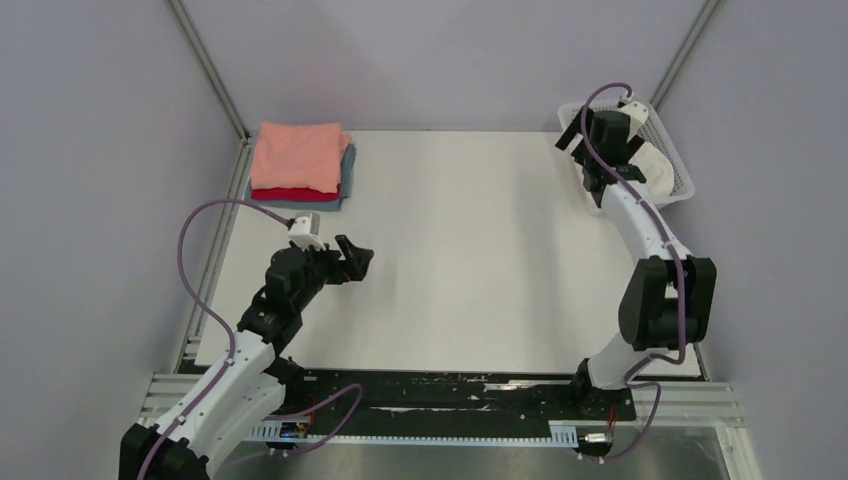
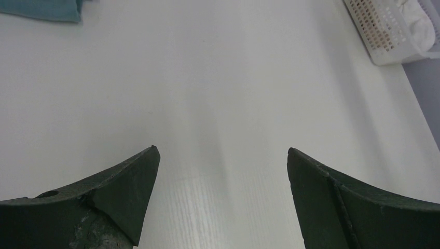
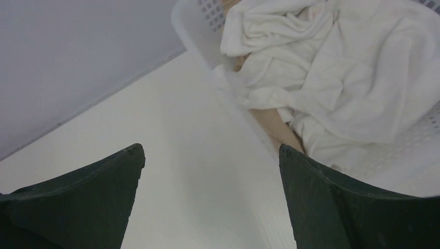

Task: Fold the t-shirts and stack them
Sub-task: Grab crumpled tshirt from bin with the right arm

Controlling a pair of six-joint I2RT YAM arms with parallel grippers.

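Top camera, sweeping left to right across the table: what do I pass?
stack of folded t-shirts, salmon-pink on top → left gripper, open → white lattice basket at the far right.

White t-shirt soft cloth, basket plastic lattice, table smooth & matt.

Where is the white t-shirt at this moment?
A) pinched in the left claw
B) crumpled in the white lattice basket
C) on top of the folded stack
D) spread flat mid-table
B: the right wrist view shows the white t-shirt lying crumpled inside the white lattice basket, ahead of the open right claw, which grips nothing.
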